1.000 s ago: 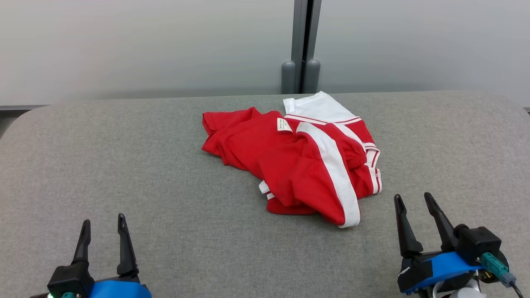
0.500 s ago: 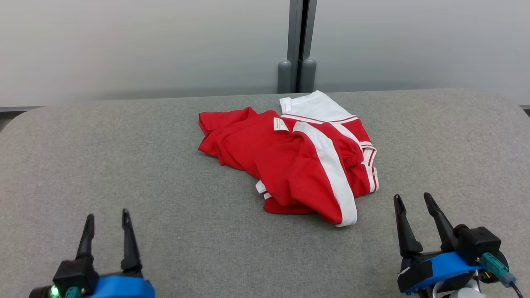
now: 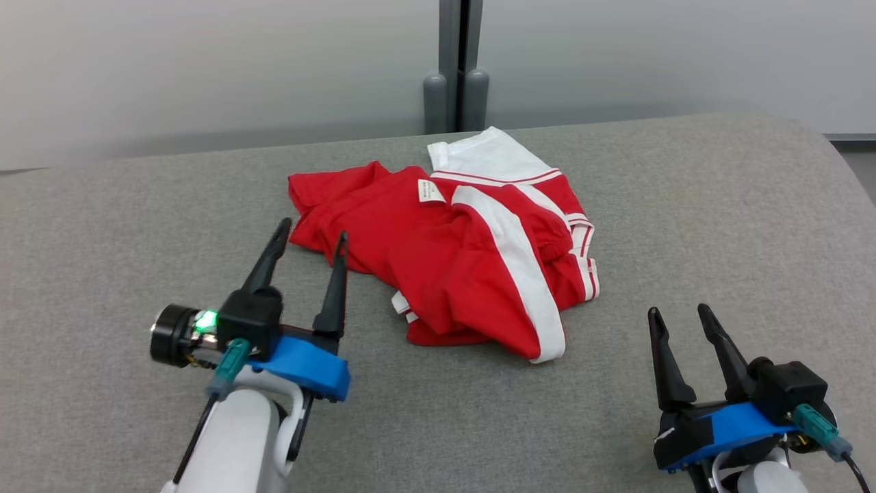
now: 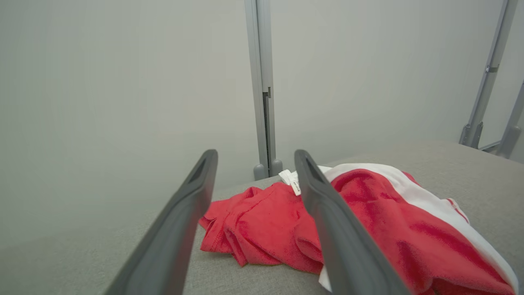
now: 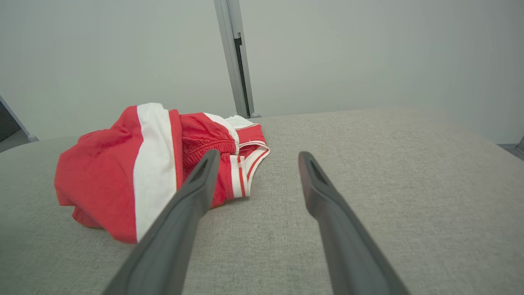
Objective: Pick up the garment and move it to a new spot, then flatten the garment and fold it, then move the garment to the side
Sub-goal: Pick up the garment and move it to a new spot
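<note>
A: What can't you make out on the garment?
B: It lies crumpled, red with a white band, so its folds cover much of it; what kind of garment it is I cannot tell; the print on its small label is too small to read.
A: Anything cut off?
B: The grey padded table runs out of the head view at both sides; the right arm is cut by the bottom edge; in the left wrist view one dark finger crosses in front of the cloth and hides a strip of it.
A: Where does it lie on the table?
B: Toward the far middle, in front of a grey post at the wall.
A: And the left gripper?
B: Jaws spread wide, nothing held; its tips hang well above the table, short of the garment's left red edge; in the head view one tip overlaps the cloth, but does not touch it; in its wrist view the red folds lie between and beyond the two fingers.
A: The right gripper?
B: Also wide apart and empty; it sits near the robot, to the right of the garment's near corner and apart from it; in its wrist view the cloth lies to the left, the left finger crossing in front of the striped hem.
</note>
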Robot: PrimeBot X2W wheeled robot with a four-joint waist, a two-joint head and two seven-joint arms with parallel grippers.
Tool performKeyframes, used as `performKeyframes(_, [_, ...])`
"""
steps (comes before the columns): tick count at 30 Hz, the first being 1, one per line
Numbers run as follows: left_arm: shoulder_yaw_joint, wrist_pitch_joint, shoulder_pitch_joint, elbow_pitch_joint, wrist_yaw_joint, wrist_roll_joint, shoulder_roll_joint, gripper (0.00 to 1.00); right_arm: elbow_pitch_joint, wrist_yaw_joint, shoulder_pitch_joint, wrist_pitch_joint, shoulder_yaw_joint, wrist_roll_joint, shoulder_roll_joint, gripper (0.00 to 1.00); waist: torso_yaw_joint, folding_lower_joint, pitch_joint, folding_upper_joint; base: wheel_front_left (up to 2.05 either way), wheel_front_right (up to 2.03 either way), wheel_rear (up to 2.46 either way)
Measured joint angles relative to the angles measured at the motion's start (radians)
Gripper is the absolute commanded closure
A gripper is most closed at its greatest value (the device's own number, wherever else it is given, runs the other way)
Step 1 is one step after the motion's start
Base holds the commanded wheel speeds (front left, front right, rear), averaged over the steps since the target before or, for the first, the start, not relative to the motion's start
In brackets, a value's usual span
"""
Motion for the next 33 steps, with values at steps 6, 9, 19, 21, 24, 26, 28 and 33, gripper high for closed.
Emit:
performKeyframes(6, [-0.109,0.086,-0.085,0.054,-0.012,0.005,-0.005,0.00,-0.002,0.000,-0.008,0.000,-0.004,0.002,0.000,0.00,-0.038,0.0000,0.023,0.0001,0.00,0.00,0.00])
performKeyframes(9, [-0.169,0.160,-0.106,0.081,-0.015,-0.012,-0.007,0.00,-0.003,0.000,-0.014,0.000,-0.008,0.008,0.000,0.00,-0.060,0.0000,0.037,0.0001,0.00,0.00,0.00])
performKeyframes(19, [-0.267,0.393,-0.094,0.079,-0.020,-0.068,0.007,0.00,-0.012,0.000,-0.021,0.000,-0.015,0.022,0.000,0.00,-0.104,-0.0001,0.065,0.0000,0.00,0.00,0.00])
performKeyframes(21, [-0.272,0.428,-0.086,0.072,-0.019,-0.067,0.024,0.00,-0.012,0.000,-0.021,0.000,-0.015,0.026,0.000,0.00,-0.108,-0.0001,0.068,0.0001,0.00,0.00,0.00])
performKeyframes(24, [-0.272,0.448,-0.072,0.041,-0.012,-0.069,0.032,0.00,-0.013,0.000,-0.023,0.000,-0.016,0.027,0.000,0.00,-0.109,-0.0001,0.070,0.0000,0.00,0.00,0.00])
performKeyframes(26, [-0.272,0.457,-0.063,0.018,-0.006,-0.072,0.033,0.00,-0.014,0.000,-0.026,0.000,-0.017,0.027,0.000,0.00,-0.109,-0.0001,0.070,-0.0001,0.00,0.00,0.00])
performKeyframes(28, [-0.272,0.471,-0.049,0.009,-0.006,-0.079,0.037,0.00,-0.013,0.000,-0.026,0.000,-0.017,0.027,0.000,0.00,-0.107,-0.0001,0.069,-0.0002,0.00,0.00,0.00])
performKeyframes(33, [-0.279,0.471,-0.034,0.003,0.002,-0.081,0.052,0.96,-0.008,0.000,-0.029,0.000,-0.013,0.027,0.000,0.00,-0.107,-0.0001,0.060,-0.0002,0.00,0.00,0.00])
